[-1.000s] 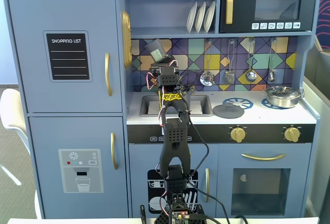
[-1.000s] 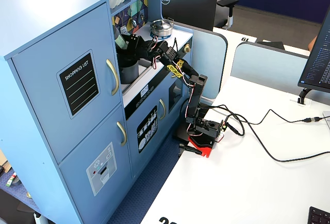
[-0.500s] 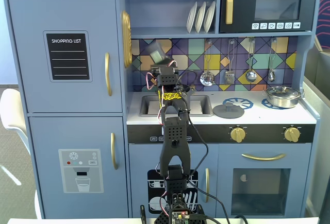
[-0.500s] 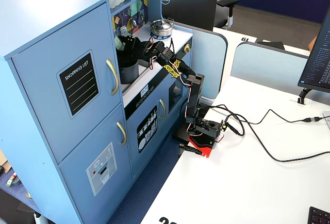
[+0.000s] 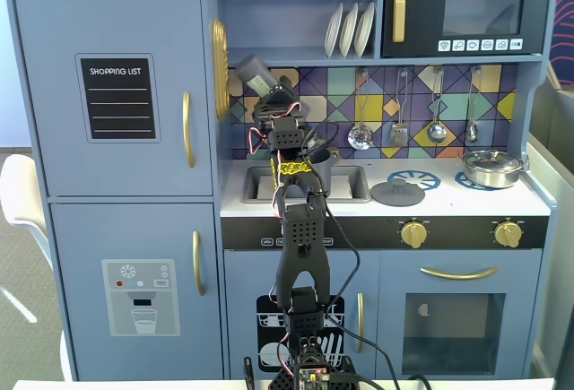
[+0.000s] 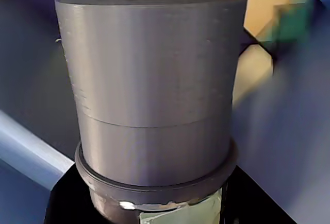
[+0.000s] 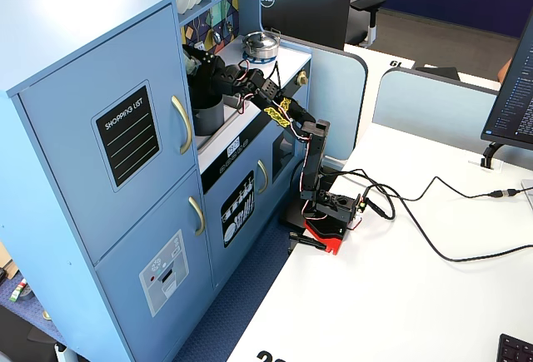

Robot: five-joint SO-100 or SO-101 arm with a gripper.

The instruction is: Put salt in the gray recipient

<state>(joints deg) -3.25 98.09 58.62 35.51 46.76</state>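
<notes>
The tool (image 5: 266, 94) is holding the salt (image 5: 254, 73) tilted in the air above the sink area of the counter (image 5: 448, 200). The gray recipient (image 7: 208, 115) is standing below on the counter; its contents are not showing.

A toy kitchen counter (image 5: 538, 195), white-topped, is seen carrying the cookware. In a fixed view a shiny steel pan (image 5: 491, 168) is set on the rt burner ring, a flat gray lid (image 5: 398, 194) w/ knob is laid by the other burner mark (image 5: 414, 177), and a sink basin (image 5: 350, 184) is sunk into the top at left. In the side-on fixed view a gray pot (image 7: 208, 116) is stood on the counter nr the fridge end, and the pan (image 7: 261, 44) is at the far end. The arm's base (image 7: 331, 216) is mounted on a white desk (image 7: 391, 295), where black cables (image 7: 433, 212) are trailed.
</notes>
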